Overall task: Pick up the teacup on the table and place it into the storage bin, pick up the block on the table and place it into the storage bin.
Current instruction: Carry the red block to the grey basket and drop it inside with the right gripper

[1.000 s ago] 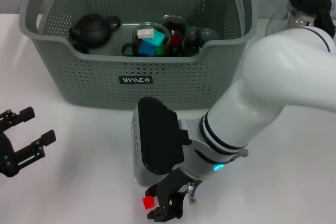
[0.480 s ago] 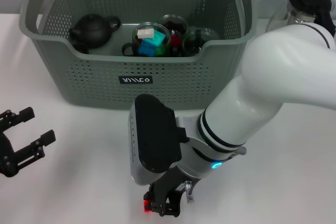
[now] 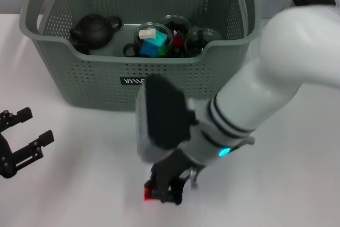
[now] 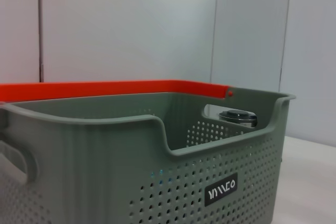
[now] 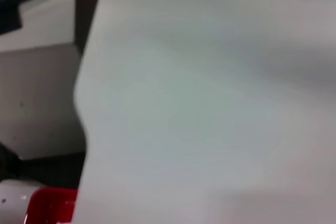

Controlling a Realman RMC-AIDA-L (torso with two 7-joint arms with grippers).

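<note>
Currently: my right gripper [image 3: 162, 191], jaws pinching the red block [image 3: 148, 194] above the tabletop [image 3: 79, 195], before the storage bin [image 3: 101, 86]. My left gripper [image 3: 18, 142], jaws spread, idle.

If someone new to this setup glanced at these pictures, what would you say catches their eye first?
The big white right arm sweeps across the head view, its right gripper low near the table's front edge, shut on a small red block. Behind it stands the grey storage bin with orange handle tops, holding a black teapot and a cluster of glass cups. The left gripper sits open and idle at the left edge.
</note>
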